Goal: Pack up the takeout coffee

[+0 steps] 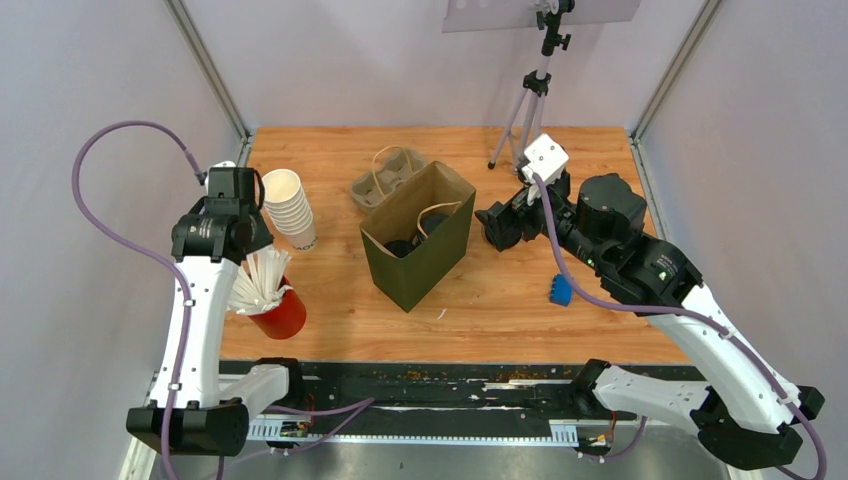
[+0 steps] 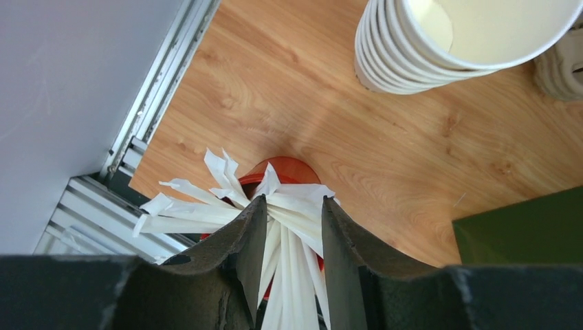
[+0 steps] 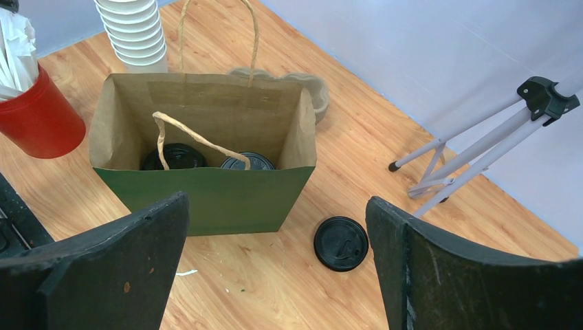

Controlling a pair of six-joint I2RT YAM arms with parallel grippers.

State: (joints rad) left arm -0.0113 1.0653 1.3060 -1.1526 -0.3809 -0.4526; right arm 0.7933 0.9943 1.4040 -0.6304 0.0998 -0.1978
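The takeout coffee stands inside the green paper bag (image 3: 206, 199), where only two black lids (image 3: 173, 157) (image 3: 247, 162) show and the cup sides are hidden. From above, the bag (image 1: 440, 255) is at the table's middle with the dark lids (image 1: 405, 246) just visible inside. My right gripper (image 3: 277, 206) hangs open and empty to the bag's right, also in the top view (image 1: 495, 225). My left gripper (image 2: 294, 206) is down over the red cup (image 2: 285, 168). Several white sticks (image 2: 302, 254) are between its closing fingers.
A loose black lid (image 3: 341, 243) lies on the wood right of the bag. A stack of lidless white cups (image 1: 290, 208) stands left of the bag, and a pulp cup tray (image 1: 385, 175) behind it. A tripod (image 1: 530, 110) is at the back right, and a small blue object (image 1: 560, 290) near the right arm.
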